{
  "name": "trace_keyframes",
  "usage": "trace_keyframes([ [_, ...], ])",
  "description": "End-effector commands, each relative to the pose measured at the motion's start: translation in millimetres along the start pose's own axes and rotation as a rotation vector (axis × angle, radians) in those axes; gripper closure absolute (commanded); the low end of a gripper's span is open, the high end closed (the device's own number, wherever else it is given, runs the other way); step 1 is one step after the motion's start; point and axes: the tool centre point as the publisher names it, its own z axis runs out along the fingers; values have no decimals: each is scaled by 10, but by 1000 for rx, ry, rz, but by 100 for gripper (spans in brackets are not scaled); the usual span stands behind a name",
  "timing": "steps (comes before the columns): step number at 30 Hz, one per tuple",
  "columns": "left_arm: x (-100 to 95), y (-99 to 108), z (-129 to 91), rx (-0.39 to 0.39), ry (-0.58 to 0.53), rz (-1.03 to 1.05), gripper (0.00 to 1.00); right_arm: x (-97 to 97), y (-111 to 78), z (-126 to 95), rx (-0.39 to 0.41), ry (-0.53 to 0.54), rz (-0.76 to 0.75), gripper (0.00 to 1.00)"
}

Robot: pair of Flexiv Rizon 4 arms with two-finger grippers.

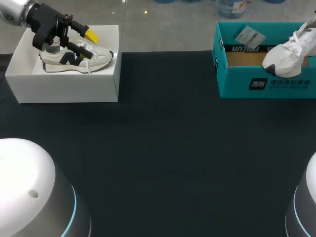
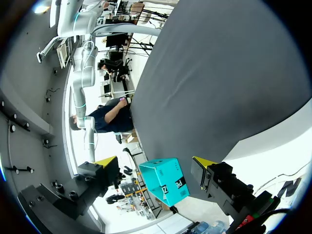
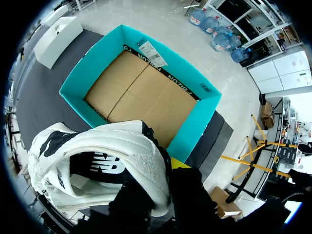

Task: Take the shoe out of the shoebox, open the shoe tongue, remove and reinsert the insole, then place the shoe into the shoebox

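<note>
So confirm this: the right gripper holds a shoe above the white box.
Wrong box. The right gripper holds a shoe above the teal box; the right wrist view shows it.

A matte black tablecloth lies flat, spanning the full width of the head view.

The shoe is white, the shoebox teal, the table black.
</note>
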Motion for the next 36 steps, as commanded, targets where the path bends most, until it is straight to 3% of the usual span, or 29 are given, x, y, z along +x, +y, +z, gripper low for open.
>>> trace_keyframes([
  [1, 3, 8, -7, 3, 2, 2, 0, 16, 12, -9, 131, -23, 524, 100],
  [6, 3, 8, -7, 3, 2, 2, 0, 6, -74, 11, 122, -26, 763, 100],
  [9, 3, 8, -7, 3, 2, 2, 0, -18, -113, 21, 75, 4, 900, 100],
  [36, 3, 8, -7, 3, 2, 2, 0, 6, -104, 52, 93, -8, 888, 100],
])
